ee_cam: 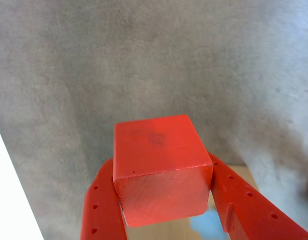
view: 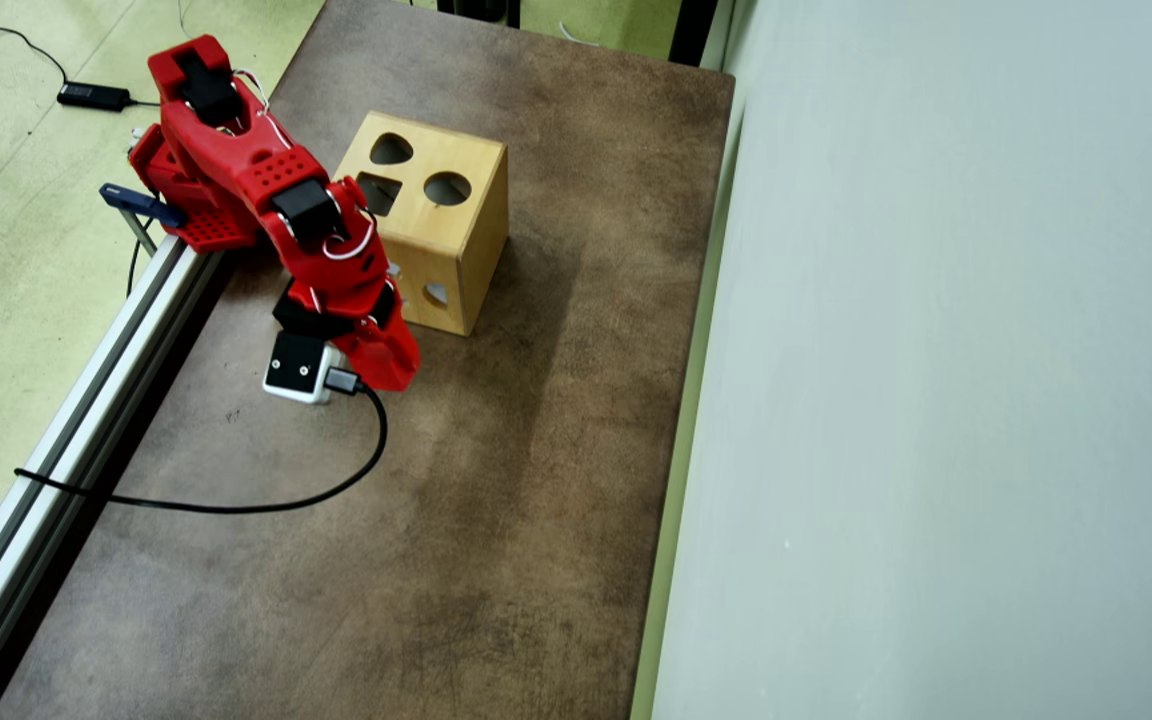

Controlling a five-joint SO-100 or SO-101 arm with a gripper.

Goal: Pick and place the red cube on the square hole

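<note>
Red cube level, clamped in claw

Matt red cube, smooth wooden box

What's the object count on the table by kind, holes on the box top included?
Red cube, held in the gripper: 1
Wooden shape-sorter box: 1
Holes on the box top: 3, namely square hole, round hole, rounded triangular hole
Total: 2 objects, 3 top holes
</note>
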